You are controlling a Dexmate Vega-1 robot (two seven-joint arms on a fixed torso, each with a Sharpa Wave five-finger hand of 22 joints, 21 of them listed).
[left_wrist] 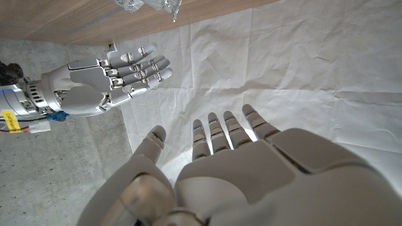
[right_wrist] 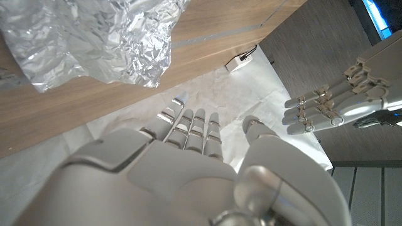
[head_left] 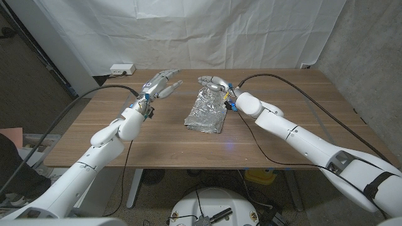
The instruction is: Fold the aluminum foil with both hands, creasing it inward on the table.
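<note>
Foil: the aluminum foil (head_left: 205, 111) lies on the wooden bench (head_left: 94, 141), a little past its middle, between the two hands. It is crumpled and already folded into a long, thick packet, with its far end narrow and its near end wider. In the right wrist view the foil (right_wrist: 88, 41) shows many small wrinkles and a raised, loose edge.

Left hand: the left hand (head_left: 161, 85) is held above the bench, to the left of the foil and apart from it. Its fingers are stretched out and a little spread, pointing toward the far side of the bench. It holds nothing. In the left wrist view the same hand (left_wrist: 251, 169) shows its palm, with straight fingers.

Right hand: the right hand (head_left: 214, 84) is at the far end of the foil, just beside its narrow tip. Whether it touches the foil cannot be told from the head view. Its fingers are extended and nothing is between them. In the left wrist view this hand (left_wrist: 113, 78) is seen in the air with fingers straight and close together.

Behind the bench: a white cloth (head_left: 207, 31) hangs as a backdrop, and a small white box (head_left: 122, 68) sits at the far left edge of the bench.
</note>
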